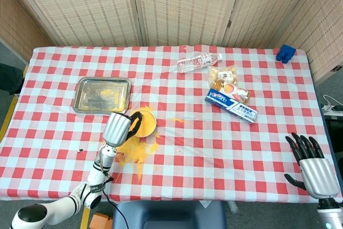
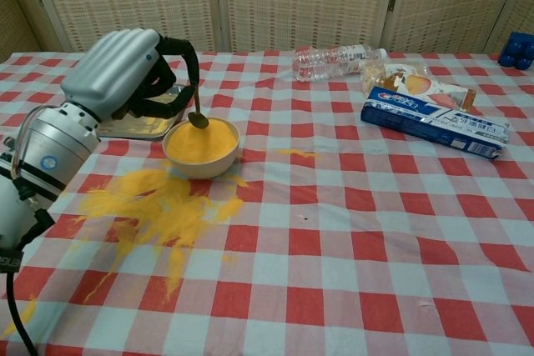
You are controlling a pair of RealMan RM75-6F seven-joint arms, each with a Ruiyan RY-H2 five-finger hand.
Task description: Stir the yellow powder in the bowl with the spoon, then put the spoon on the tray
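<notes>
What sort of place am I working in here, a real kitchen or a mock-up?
Probably a staged test area, not a kitchen: the table with its checkered cloth stands before woven folding screens, and unrelated props lie about, such as a toothpaste box and a water bottle. No stove or sink shows.

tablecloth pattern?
Red and white check on the tablecloth, with spilled yellow powder near the bowl. Clearest in the chest view.

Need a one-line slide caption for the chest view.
Left hand holds the spoon over the bowl of yellow powder; spilled powder on the checked cloth.
</notes>
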